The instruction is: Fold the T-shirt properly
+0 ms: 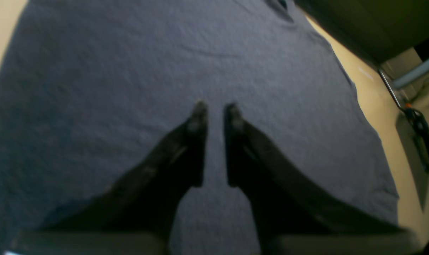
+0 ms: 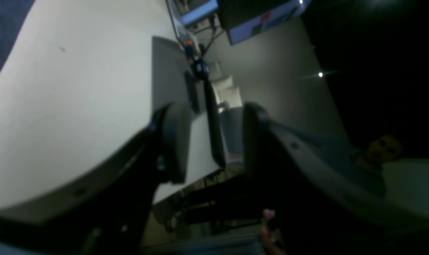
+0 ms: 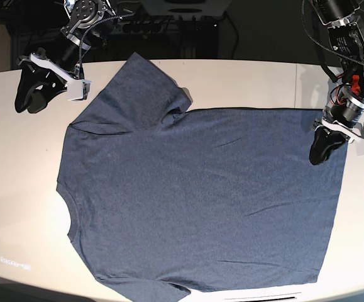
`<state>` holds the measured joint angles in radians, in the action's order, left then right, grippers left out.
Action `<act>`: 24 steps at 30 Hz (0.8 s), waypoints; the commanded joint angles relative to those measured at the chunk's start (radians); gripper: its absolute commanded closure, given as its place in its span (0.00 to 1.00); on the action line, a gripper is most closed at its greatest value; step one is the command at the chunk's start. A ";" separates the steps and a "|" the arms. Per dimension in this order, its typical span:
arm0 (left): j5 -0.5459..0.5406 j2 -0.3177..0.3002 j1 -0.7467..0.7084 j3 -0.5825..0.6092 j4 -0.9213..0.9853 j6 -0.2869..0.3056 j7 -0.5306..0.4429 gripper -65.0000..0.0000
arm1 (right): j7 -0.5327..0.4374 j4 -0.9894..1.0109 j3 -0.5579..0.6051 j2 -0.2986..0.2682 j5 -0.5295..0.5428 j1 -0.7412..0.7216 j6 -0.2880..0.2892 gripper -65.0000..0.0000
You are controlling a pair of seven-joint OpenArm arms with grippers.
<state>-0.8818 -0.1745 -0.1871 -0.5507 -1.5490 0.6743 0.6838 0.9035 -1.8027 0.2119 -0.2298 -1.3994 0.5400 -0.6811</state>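
Note:
The slate-blue T-shirt (image 3: 200, 195) lies flat on the white table (image 3: 18, 189), collar to the left, hem to the right, one sleeve (image 3: 147, 88) pointing to the far edge. My left gripper (image 3: 320, 153) hangs just over the shirt's far hem corner. In the left wrist view its fingers (image 1: 216, 109) stand a little apart above the T-shirt (image 1: 164, 71), with only cloth showing through the gap. My right gripper (image 3: 27, 94) hovers over bare table off the shirt's far left shoulder. It is partly open (image 2: 214, 138) and empty, and a strip of the T-shirt (image 2: 1, 21) shows in that view's corner.
The table's curved front edge (image 3: 332, 294) runs close under the shirt's near side. Cables and a grey mount (image 1: 414, 141) sit at the table's edge. A seated person (image 2: 377, 152) shows beyond the table in the right wrist view.

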 commanded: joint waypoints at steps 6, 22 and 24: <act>-0.019 -0.011 0.010 -0.003 -0.015 0.024 -0.068 0.77 | -0.005 -0.017 -0.003 -0.002 -0.021 0.004 -0.017 0.61; -0.139 -0.011 0.010 -0.003 -0.015 0.024 -0.067 0.77 | -0.005 -0.017 -0.003 -0.002 0.024 0.004 -0.017 0.61; -0.139 -0.011 0.010 -0.003 -0.015 0.024 -0.067 0.77 | -0.005 -0.017 -0.003 -0.002 0.034 0.004 -0.017 0.61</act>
<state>-0.9989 -0.1741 -0.1875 -0.5507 -1.5490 0.6739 0.6384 0.9035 -1.8027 0.2119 -0.2298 -1.3495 0.5400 -0.6811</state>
